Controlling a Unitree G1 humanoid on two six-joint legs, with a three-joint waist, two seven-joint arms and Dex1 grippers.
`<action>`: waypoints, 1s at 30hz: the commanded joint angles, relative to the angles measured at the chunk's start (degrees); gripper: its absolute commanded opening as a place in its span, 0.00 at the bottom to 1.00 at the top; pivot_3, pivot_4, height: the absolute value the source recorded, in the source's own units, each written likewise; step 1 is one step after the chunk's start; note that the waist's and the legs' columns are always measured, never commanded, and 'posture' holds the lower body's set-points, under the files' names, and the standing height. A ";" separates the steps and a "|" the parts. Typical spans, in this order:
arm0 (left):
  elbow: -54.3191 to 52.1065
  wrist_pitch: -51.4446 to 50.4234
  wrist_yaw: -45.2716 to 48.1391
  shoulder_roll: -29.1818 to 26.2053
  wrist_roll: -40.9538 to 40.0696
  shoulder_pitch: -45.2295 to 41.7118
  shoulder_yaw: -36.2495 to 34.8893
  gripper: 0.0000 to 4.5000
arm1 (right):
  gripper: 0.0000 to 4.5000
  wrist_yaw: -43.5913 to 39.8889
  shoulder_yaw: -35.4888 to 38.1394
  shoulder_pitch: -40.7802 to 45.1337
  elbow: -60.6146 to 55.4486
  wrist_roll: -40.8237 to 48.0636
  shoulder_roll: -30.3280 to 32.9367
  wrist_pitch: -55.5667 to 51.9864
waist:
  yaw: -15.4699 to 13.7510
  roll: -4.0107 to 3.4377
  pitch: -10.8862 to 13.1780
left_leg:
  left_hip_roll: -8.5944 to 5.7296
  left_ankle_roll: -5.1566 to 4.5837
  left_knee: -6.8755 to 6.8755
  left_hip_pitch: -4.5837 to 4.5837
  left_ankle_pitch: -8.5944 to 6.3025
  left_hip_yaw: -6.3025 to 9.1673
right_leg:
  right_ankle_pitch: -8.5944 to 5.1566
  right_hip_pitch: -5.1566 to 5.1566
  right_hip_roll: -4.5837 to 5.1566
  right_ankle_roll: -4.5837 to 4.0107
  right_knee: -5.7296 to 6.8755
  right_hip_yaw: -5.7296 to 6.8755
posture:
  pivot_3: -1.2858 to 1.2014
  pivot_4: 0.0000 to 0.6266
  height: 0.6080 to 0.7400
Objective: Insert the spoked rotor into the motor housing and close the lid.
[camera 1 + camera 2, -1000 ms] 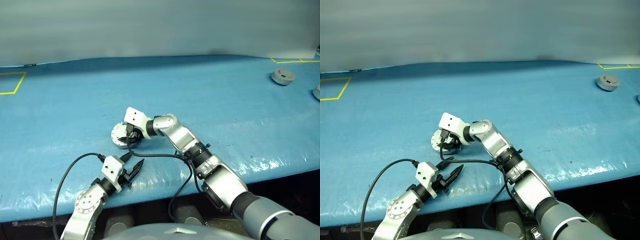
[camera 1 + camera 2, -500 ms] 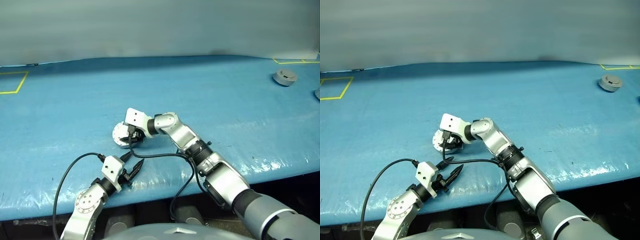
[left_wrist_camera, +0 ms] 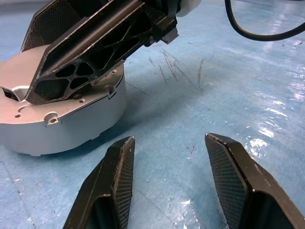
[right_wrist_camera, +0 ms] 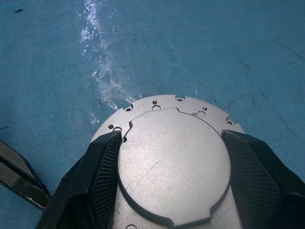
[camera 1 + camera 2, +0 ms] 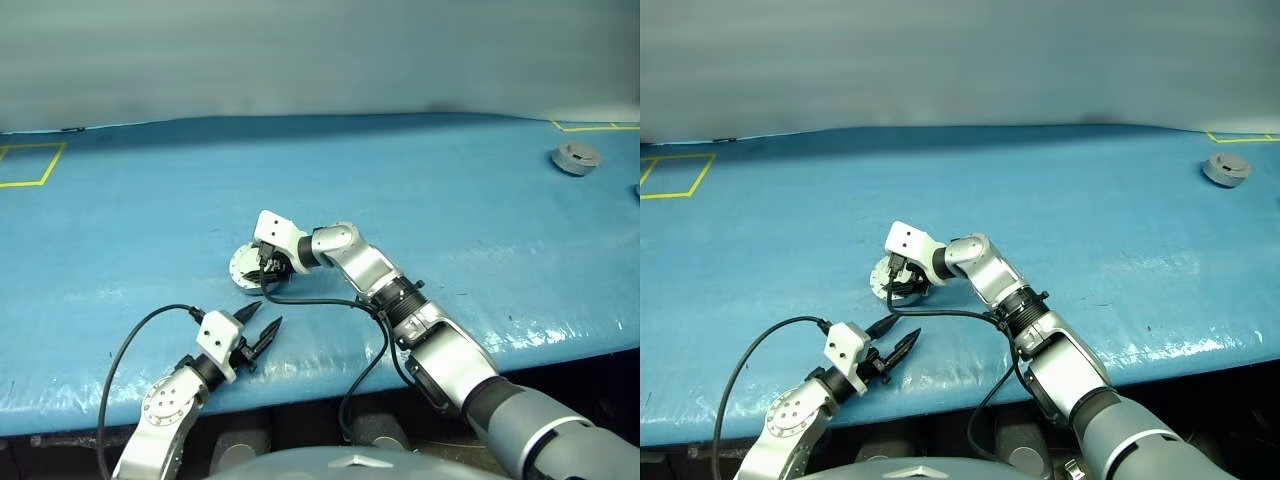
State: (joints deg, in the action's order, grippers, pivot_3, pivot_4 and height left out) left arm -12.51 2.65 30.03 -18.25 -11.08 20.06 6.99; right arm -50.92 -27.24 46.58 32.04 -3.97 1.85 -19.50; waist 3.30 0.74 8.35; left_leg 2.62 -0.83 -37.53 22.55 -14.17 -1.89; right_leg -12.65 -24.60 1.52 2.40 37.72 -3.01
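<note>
Near the table's (image 5: 120, 200) front edge, the right gripper (image 4: 167, 167) stays clamped across the lid (image 4: 174, 160), seated on the motor housing (image 3: 62, 124); the left gripper (image 3: 171, 176), jaws open and empty, has drifted slightly back; closing looks nearly finished.

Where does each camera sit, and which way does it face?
Head stereo pair: looks down over the blue table; both arms show, right end effector at the round grey metal lid.
Left wrist: along the open left end effector; black right finger over the lid.
Right wrist: down on the lid, fingers straddling it.
Shared: the lid.
</note>
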 commanded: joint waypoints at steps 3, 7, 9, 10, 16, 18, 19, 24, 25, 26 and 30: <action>-7.43 -6.60 -3.69 -0.48 -5.89 -0.08 -8.16 0.56 | 0.67 1.37 -1.07 -2.31 3.63 -2.82 2.07 -4.48 | 0.00 0.00 0.00 | 0.02 0.00 0.00 0.01 0.00 0.03 | 0.00 0.00 0.00 0.00 0.00 0.03 | 0.52 0.24 1.00; -11.48 -19.42 -5.61 -2.11 -18.34 -2.41 -16.52 0.43 | 0.67 1.57 -0.84 -2.31 3.43 -2.68 2.06 -4.70 | 0.00 0.04 0.01 | 0.00 0.00 0.00 0.02 0.00 0.05 | -0.01 0.02 -0.01 0.02 -0.01 0.05 | 0.52 0.24 1.00; -12.70 -23.10 -7.58 -2.53 -21.31 -4.05 -19.25 0.30 | 0.67 1.65 -0.78 -2.29 3.42 -2.64 2.07 -4.74 | -0.02 0.04 0.02 | -0.01 0.00 -0.01 0.02 0.00 0.12 | -0.03 0.04 -0.02 0.06 -0.01 0.12 | 0.52 0.24 1.00; -12.66 -25.61 -9.56 -2.42 -23.00 -5.55 -20.70 0.21 | 0.67 1.68 -0.74 -2.26 3.47 -2.62 2.07 -4.73 | -0.02 0.04 0.02 | -0.02 0.00 -0.02 0.02 0.00 0.15 | -0.03 0.07 -0.02 0.06 -0.01 0.15 | 0.52 0.24 1.00; -8.88 -35.37 -17.49 0.38 -32.99 -15.74 -26.25 0.00 | 0.67 1.93 -0.53 -2.22 3.71 -2.62 2.06 -4.62 | -0.23 0.09 0.00 | -0.13 0.00 -0.12 0.00 0.01 0.20 | -0.02 0.20 -0.07 0.09 -0.01 0.19 | 0.52 0.24 1.00; -7.47 -37.20 -19.29 0.92 -34.08 -19.04 -26.74 0.00 | 0.67 1.97 -0.50 -2.19 3.77 -2.66 2.05 -4.54 | -0.32 0.11 -0.01 | -0.19 0.00 -0.14 0.01 0.01 0.23 | 0.00 0.37 -0.11 0.10 0.00 0.19 | 0.52 0.24 1.00; -7.61 -38.95 -21.21 0.44 -32.99 -20.29 -26.06 0.00 | 0.67 2.01 -0.49 -2.18 3.79 -2.67 2.04 -4.50 | -0.32 0.11 -0.01 | -0.19 0.00 -0.15 0.01 0.01 0.26 | 0.00 0.48 -0.16 0.10 0.00 0.20 | 0.52 0.24 1.00; -3.71 -54.47 -20.91 -2.47 -42.50 -26.30 -25.88 0.00 | 0.67 2.21 -0.36 -1.98 3.91 -2.53 1.81 -4.38 | -0.34 0.12 0.02 | -0.18 0.02 -0.16 -0.05 0.02 0.51 | -0.01 0.67 -0.29 0.09 -0.02 0.25 | 0.52 0.24 1.00; -3.26 -55.84 -20.56 -2.88 -43.07 -26.84 -25.66 0.00 | 0.67 2.23 -0.34 -1.97 3.92 -2.51 1.79 -4.35 | -0.31 0.12 0.02 | -0.19 0.02 -0.16 -0.05 0.02 0.55 | -0.01 0.70 -0.29 0.09 -0.02 0.28 | 0.52 0.24 1.00; -2.83 -57.38 -20.44 -3.50 -43.24 -27.18 -25.15 0.00 | 0.67 2.25 -0.35 -1.99 3.94 -2.49 1.76 -4.30 | -0.29 0.11 0.02 | -0.19 0.03 -0.16 -0.05 0.03 0.56 | -0.02 0.70 -0.29 0.09 -0.03 0.29 | 0.52 0.24 1.00; -2.02 -61.76 -19.30 -4.93 -42.64 -27.84 -22.27 0.00 | 0.67 2.18 -0.49 -2.04 4.03 -2.47 1.67 -4.09 | -0.31 0.10 0.03 | -0.20 0.10 -0.16 -0.05 0.07 0.60 | -0.02 0.72 -0.29 0.07 -0.03 0.30 | 0.52 0.24 1.00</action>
State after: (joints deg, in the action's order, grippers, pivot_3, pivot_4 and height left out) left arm -13.86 -57.69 9.61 -22.53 -52.96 -6.86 -16.10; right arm -50.12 -26.91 46.33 31.47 -3.86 1.88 -20.60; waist 2.98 0.85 8.39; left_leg 2.42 -0.69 -37.69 22.50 -14.08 -1.28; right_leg -12.67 -23.88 1.23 2.47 37.69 -2.70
